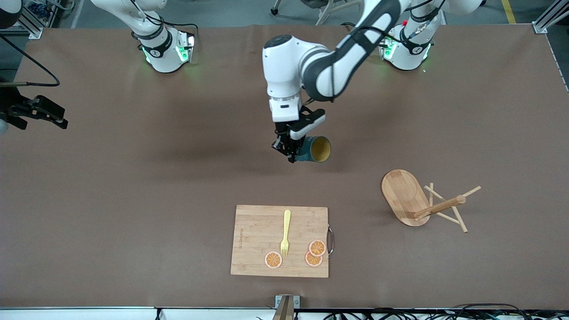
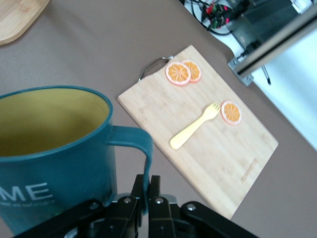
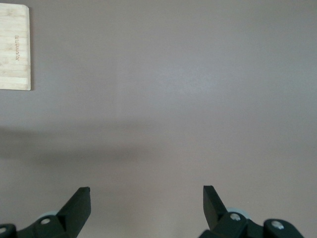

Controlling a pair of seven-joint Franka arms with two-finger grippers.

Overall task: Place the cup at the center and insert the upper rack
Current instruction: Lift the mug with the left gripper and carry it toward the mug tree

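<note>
Rectangular bamboo cutting board point(image 1: 280, 241) with a yellow plastic fork point(image 1: 285, 232) and three orange slices point(image 1: 313, 254) lies nearest the camera
Left gripper point(image 1: 288, 152), fingers pinched on the handle, carries the teal cup point(image 1: 314, 149) with its yellow inside over mid-table, lettering partly cut off. Toward the left arm's end, the pale bamboo upper rack point(image 1: 415, 200) stands upright on its oval base, thin pegs crossing. Right gripper point(image 3: 147, 201) waits spread wide over bare brown table point(image 1: 133, 186)
</note>
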